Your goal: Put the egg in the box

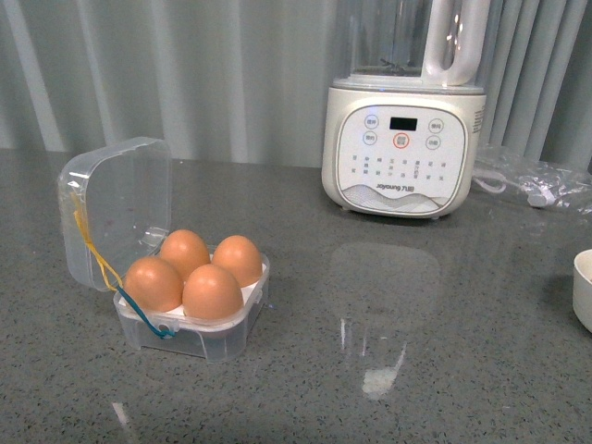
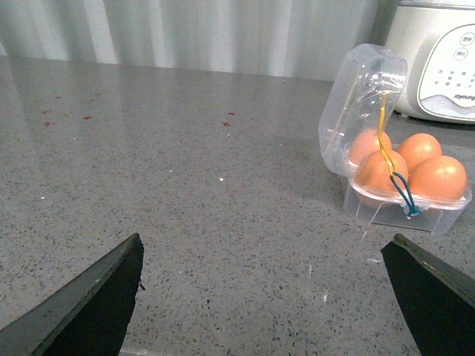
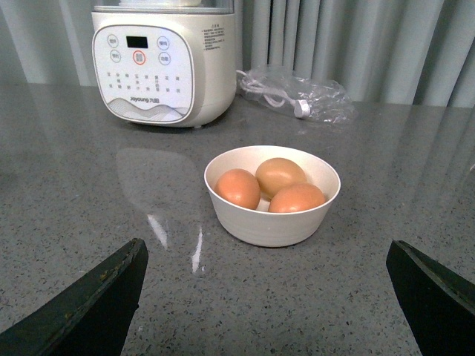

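Note:
The box is a small clear plastic case at the left of the grey counter, its hinged lid standing open. Several brown eggs fill every hole of its white tray; the egg nearest me looks just like the others. Yellow and blue elastic loops hang across the box's left side. No arm shows in the front view. My left gripper is open over bare counter, the box ahead and to its right. My right gripper is open, just short of a white bowl holding three brown eggs.
A cream blender stands at the back of the counter, right of centre. A clear plastic bag with a white cable lies to its right. The bowl's rim shows at the right edge of the front view. Grey curtains hang behind.

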{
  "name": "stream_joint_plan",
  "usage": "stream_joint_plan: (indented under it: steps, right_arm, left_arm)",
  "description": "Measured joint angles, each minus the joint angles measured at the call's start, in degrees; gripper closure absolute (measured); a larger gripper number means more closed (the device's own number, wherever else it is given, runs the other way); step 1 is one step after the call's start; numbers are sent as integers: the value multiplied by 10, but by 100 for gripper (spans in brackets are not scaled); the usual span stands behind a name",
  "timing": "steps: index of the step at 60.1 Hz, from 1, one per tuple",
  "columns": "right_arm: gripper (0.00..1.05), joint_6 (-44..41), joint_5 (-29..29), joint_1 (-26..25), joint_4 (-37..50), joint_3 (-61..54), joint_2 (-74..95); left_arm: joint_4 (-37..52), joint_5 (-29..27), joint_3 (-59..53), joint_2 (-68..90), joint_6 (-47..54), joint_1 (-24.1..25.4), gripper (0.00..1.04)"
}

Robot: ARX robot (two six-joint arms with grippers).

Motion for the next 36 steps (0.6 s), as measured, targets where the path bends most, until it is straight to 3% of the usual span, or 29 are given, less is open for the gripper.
stream_joint_plan:
  steps: [6,8,18,36]
  right_arm:
    - [7,0,0,0,0,0,0]
    - [7,0,0,0,0,0,0]
    - [7,0,1,0,0,0,0]
    - [7,0,0,0,0,0,0]
  left_arm:
    - [-167,-166,63,105,-12,-56,7]
    - [-189,-185,70,130,-14,-62,7]
    - [-159,-165,75,165,-17,-47,7]
    - [21,-24,135,321,-11,68,7]
